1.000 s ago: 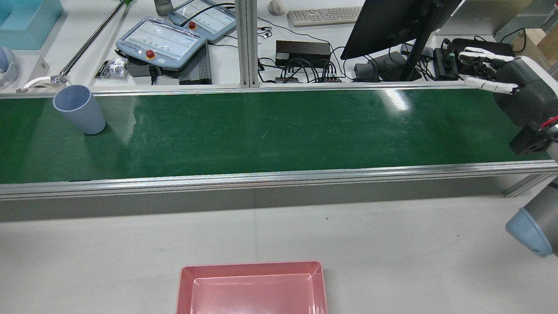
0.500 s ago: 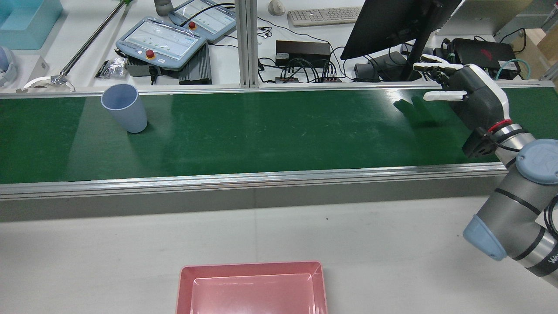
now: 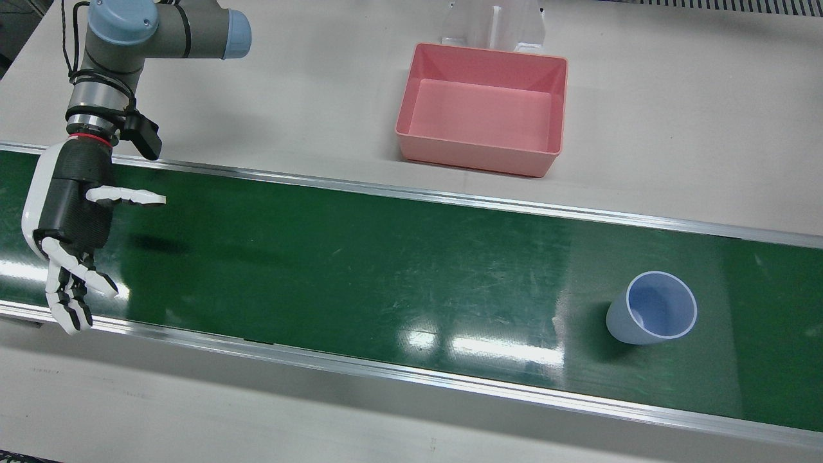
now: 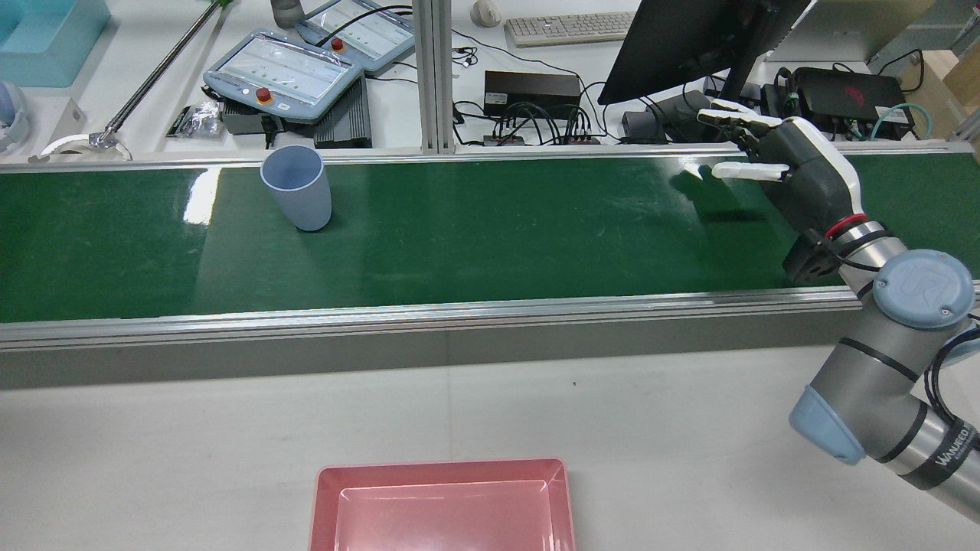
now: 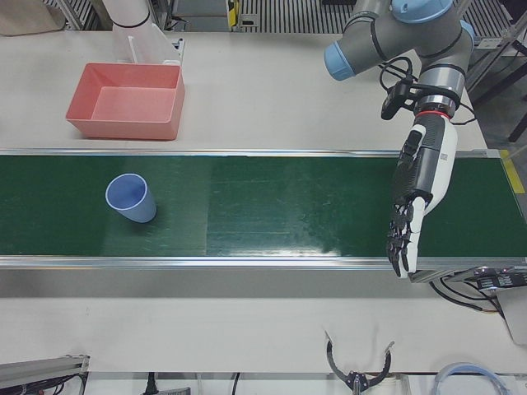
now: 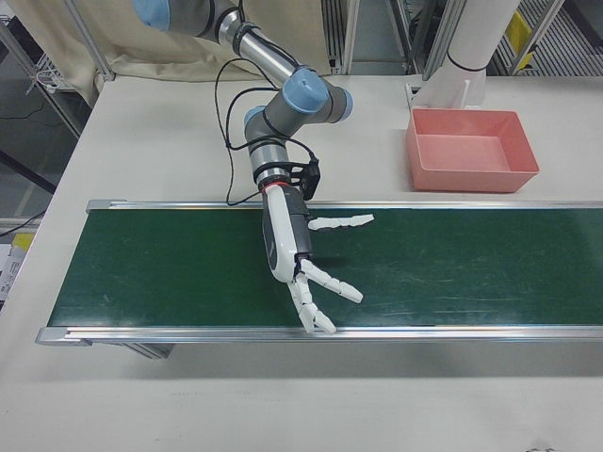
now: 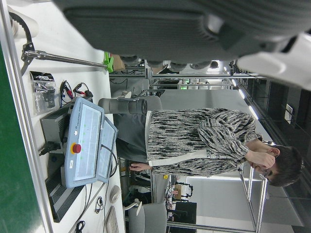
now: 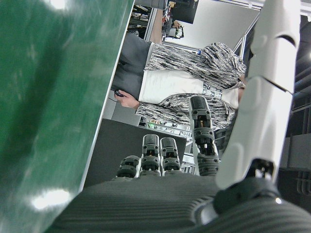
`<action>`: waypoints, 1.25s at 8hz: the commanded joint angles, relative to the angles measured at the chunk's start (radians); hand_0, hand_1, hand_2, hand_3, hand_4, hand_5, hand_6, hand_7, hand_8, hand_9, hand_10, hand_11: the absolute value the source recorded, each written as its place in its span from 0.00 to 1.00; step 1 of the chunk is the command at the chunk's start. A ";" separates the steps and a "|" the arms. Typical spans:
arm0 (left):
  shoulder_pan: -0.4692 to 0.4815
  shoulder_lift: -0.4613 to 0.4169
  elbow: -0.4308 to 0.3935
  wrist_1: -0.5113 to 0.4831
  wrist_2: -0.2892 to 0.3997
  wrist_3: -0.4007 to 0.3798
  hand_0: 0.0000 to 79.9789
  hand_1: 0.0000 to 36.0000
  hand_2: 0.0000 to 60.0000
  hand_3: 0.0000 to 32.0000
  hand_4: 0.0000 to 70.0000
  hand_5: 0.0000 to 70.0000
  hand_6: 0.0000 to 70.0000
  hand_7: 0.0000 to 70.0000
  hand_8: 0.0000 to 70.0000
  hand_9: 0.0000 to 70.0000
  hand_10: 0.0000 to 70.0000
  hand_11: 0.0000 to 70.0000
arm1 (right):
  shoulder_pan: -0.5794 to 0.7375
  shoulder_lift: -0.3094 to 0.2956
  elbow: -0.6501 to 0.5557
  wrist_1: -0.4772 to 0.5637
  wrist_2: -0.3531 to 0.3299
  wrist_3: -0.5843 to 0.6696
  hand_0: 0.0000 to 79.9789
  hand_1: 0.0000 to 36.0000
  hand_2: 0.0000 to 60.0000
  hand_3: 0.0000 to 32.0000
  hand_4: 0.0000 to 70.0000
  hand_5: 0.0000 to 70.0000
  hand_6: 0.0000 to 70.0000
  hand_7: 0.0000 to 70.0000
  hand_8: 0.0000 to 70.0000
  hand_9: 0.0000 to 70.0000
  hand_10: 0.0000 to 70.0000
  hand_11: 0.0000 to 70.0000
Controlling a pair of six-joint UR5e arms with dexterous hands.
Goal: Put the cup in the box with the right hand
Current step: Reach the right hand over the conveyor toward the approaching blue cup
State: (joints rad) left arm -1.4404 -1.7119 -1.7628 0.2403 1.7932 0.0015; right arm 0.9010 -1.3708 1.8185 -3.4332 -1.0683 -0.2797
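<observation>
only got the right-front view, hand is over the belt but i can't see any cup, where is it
Observer: The cup stands upright on the green belt, far toward the robot's left side, beyond your frame.
Operator: anything in it
Observer: The front view looks into it: empty.
Operator: near an edge of the belt
Observer: No, roughly mid-width, with a long bare stretch of belt between it and the right hand.
</observation>
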 commanded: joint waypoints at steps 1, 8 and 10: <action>0.000 0.000 0.000 -0.001 0.000 0.000 0.00 0.00 0.00 0.00 0.00 0.00 0.00 0.00 0.00 0.00 0.00 0.00 | -0.025 -0.025 -0.001 0.002 0.001 -0.010 0.66 0.42 0.10 0.00 0.24 0.09 0.08 0.27 0.14 0.25 0.06 0.12; 0.000 0.000 0.000 0.001 0.000 0.000 0.00 0.00 0.00 0.00 0.00 0.00 0.00 0.00 0.00 0.00 0.00 0.00 | -0.024 -0.017 0.004 0.000 0.001 -0.035 0.66 0.44 0.10 0.00 0.25 0.09 0.08 0.27 0.14 0.25 0.06 0.12; 0.000 0.000 0.000 0.001 0.000 0.000 0.00 0.00 0.00 0.00 0.00 0.00 0.00 0.00 0.00 0.00 0.00 0.00 | -0.024 -0.019 0.005 0.000 -0.001 -0.044 0.66 0.47 0.16 0.00 0.24 0.09 0.08 0.27 0.14 0.25 0.06 0.11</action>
State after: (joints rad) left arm -1.4404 -1.7119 -1.7626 0.2408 1.7932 0.0010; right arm 0.8774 -1.3882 1.8224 -3.4331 -1.0677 -0.3150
